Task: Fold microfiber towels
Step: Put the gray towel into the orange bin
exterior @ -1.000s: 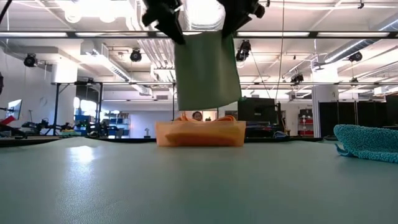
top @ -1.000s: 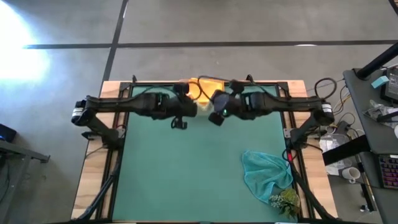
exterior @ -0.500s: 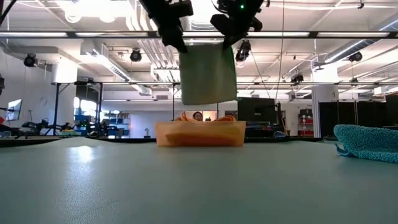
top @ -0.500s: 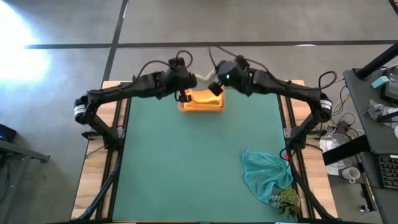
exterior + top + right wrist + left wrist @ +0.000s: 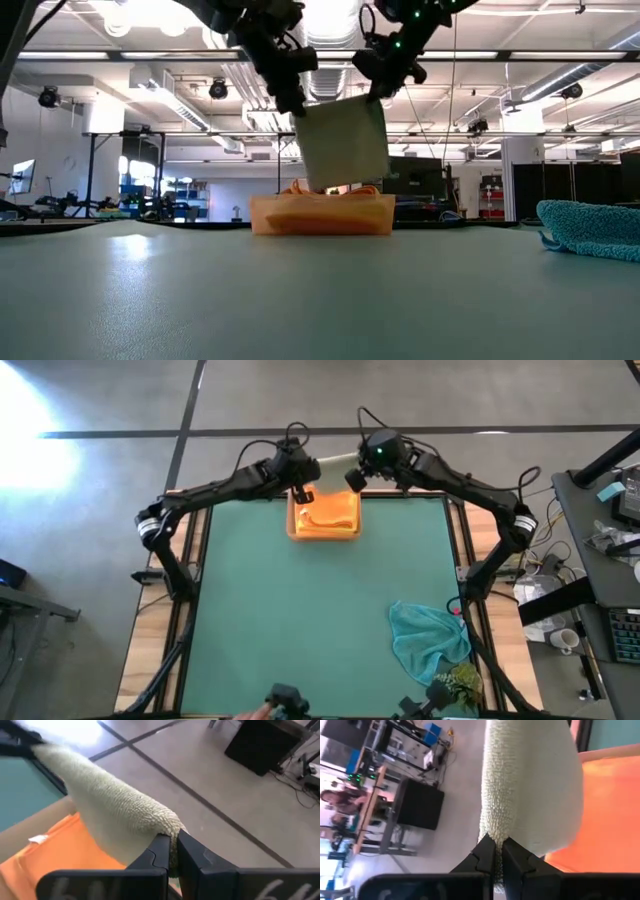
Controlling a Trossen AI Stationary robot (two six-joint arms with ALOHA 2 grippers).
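both arms have swung out past the far edge of the table mat (image 5: 300,630) since a second ago, carrying the pale green towel (image 5: 345,143) from over the mat's middle to just above the orange tray (image 5: 324,530). left gripper (image 5: 301,488) is clenched on one top corner, right gripper (image 5: 354,477) pinches the other, so the towel hangs folded between them. orange towels (image 5: 330,513) already sit in the tray at the far edge. looks like this one's about to get stacked. teal towel (image 5: 428,640) lies crumpled near the right front corner, so at least that's left.
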